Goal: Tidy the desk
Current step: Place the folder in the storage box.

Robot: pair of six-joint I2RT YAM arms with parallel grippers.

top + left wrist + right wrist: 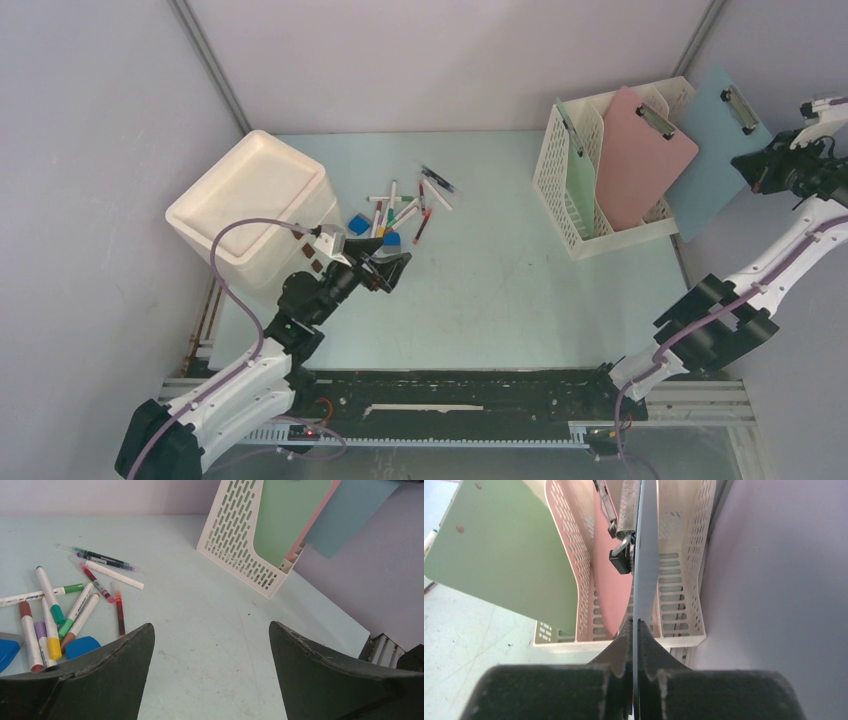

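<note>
At the desk's (500, 300) far-right corner the blue clipboard (710, 170) is being pinched by the right gripper (638, 625); markers (48, 591) unsorted, left gripper (211, 627) spread.

open desk (500, 290) lies between markers (400, 212) and file rack (560, 190).

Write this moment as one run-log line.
left gripper: open, above desk near markers | right gripper: shut on blue clipboard, by file rack
</note>
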